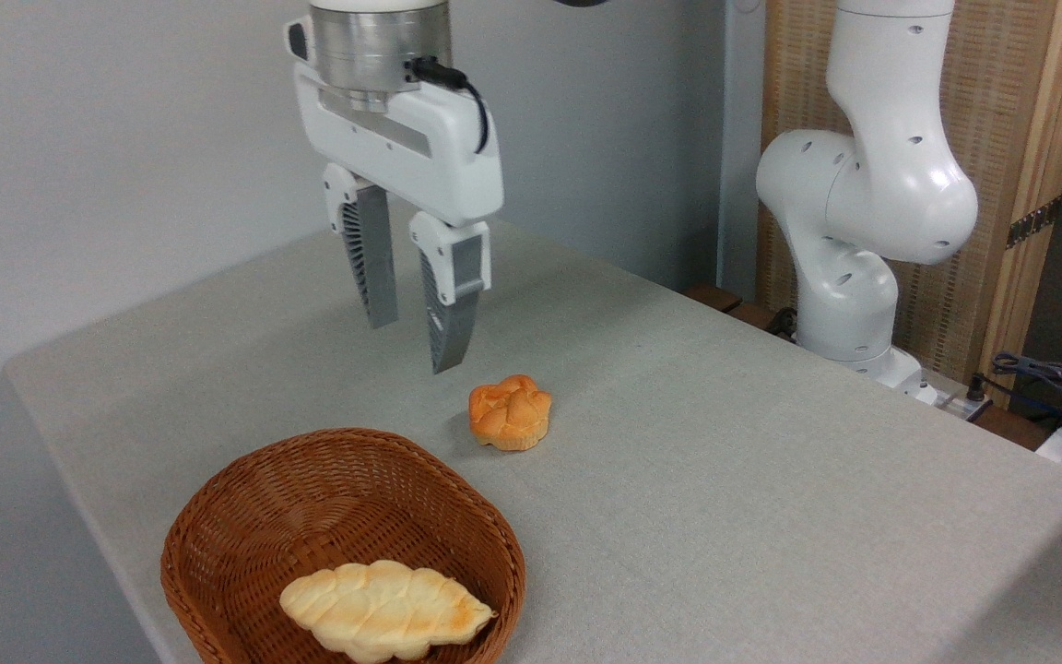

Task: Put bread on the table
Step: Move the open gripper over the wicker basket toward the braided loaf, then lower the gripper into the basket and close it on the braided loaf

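Gripper (416,343) hangs above the table (725,443), fingers pointing down, fully parted, nothing between them. No contact with anything.

Bread (385,610) lies well below and toward the camera from the gripper, inside the wicker basket (218,516), resting against the near wall, long axis roughly across the view. Small orange bun (510,417) sits on the cloth just below and a little right of the fingertips; not the target.

Step in hand, as I judge it: approach, before any grasp. Bread not yet out of the basket.

Next move likely calls for travel toward the camera and down into the basket, jaws kept fully open to span the loaf across its narrow width, clearing the rim on the way in. The loaf's closeness to the near wall may crowd one finger.

Hard to see: the basket's near rim is cut off by the frame bottom. Arm's upper links run out of view at top.
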Robot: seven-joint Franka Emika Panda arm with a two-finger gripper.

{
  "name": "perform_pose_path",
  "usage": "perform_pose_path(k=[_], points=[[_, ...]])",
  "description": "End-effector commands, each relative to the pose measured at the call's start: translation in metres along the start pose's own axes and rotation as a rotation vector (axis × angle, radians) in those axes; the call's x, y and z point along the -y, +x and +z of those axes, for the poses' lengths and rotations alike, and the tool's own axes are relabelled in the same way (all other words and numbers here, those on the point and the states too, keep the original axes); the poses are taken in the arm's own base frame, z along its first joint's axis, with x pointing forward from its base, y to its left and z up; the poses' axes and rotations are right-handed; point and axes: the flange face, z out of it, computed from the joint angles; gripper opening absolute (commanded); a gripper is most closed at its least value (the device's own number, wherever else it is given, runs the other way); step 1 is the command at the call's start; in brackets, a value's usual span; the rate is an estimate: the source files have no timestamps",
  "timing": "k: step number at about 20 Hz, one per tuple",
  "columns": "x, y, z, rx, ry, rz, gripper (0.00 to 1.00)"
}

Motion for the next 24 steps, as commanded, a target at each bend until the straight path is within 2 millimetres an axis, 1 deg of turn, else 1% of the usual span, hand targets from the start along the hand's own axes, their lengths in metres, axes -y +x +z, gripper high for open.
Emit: perform_pose_path(k=[1, 4, 5, 7, 8, 10, 11, 13, 15, 16, 18, 19, 21, 24], points=[[0.015, -0.017, 0.008, -0.065, 0.050, -0.043, 1.00], [0.049, -0.028, 0.008, -0.164, 0.138, -0.105, 1.00], [0.054, -0.031, 0.008, -0.171, 0.147, -0.116, 1.00], [0.056, -0.031, 0.019, -0.151, 0.131, -0.119, 1.00], [0.055, -0.029, 0.030, -0.130, 0.110, -0.120, 1.00], [0.045, -0.024, 0.039, -0.120, 0.096, -0.107, 1.00], [0.042, -0.024, 0.046, -0.110, 0.086, -0.102, 1.00], [0.044, -0.026, 0.059, -0.094, 0.079, -0.099, 1.00], [0.051, -0.021, 0.080, -0.073, 0.080, -0.084, 1.00], [0.054, -0.018, 0.091, -0.066, 0.082, -0.055, 1.00], [0.063, -0.013, 0.115, -0.031, 0.113, 0.086, 1.00], [0.065, -0.011, 0.124, -0.019, 0.120, 0.146, 1.00], [0.068, -0.010, 0.132, -0.008, 0.127, 0.245, 1.00], [0.071, -0.007, 0.141, 0.003, 0.134, 0.442, 1.00]])
